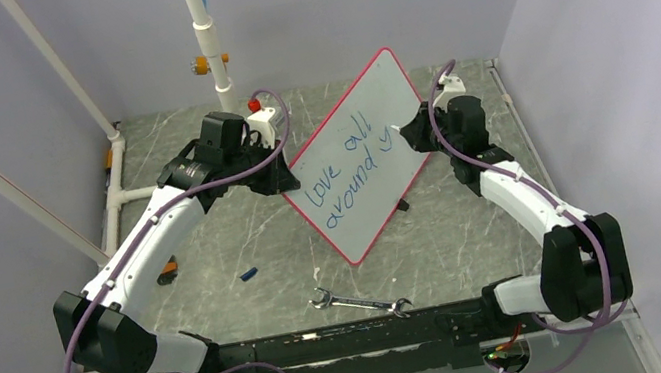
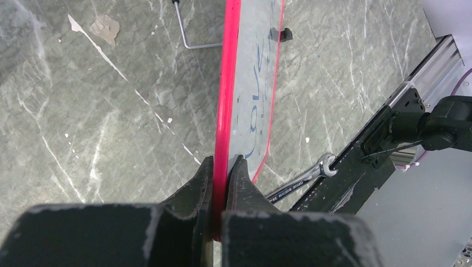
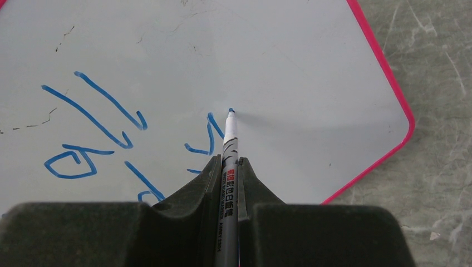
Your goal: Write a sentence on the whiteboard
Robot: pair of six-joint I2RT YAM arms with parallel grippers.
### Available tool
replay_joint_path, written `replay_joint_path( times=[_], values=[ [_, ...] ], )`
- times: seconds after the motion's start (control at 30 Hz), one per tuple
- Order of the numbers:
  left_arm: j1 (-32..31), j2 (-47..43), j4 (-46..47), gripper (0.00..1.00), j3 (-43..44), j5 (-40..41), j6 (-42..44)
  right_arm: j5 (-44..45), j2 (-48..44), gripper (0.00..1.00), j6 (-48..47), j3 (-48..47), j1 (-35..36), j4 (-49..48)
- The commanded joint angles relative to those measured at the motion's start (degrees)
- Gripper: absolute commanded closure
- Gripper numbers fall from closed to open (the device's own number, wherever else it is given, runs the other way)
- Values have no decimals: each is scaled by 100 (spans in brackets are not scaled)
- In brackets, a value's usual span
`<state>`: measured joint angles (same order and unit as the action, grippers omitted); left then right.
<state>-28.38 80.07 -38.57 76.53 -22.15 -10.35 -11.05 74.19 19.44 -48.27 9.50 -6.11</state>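
Note:
The whiteboard, white with a red-pink rim, is held tilted up off the table. My left gripper is shut on its left rim; in the left wrist view the jaws pinch the red edge of the whiteboard. The sentence in blue reads "Love all" over "around y". My right gripper is shut on a grey whiteboard marker. Its blue tip rests at the whiteboard just right of the "y" strokes. In the top view, the right gripper is at the board's right side.
A steel wrench lies near the front rail, and shows as the wrench in the left wrist view. A small blue cap lies left of it. A white pipe post and a white box with a red knob stand at the back.

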Motion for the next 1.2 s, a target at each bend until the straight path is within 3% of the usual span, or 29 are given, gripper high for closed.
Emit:
replay_joint_path(
  times=[0.0, 0.47, 1.17],
  values=[
    [30, 259, -810, 100, -156, 2073, 965, -188, -23, 100, -31, -13, -19, -248],
    [28, 269, -810, 100, -156, 2084, 967, 26, -145, 100, -29, 253, -14, -96],
    [-7, 272, -811, 100, -156, 2072, 965, 169, 193, 100, -111, -433, -18, 127]
  ],
)
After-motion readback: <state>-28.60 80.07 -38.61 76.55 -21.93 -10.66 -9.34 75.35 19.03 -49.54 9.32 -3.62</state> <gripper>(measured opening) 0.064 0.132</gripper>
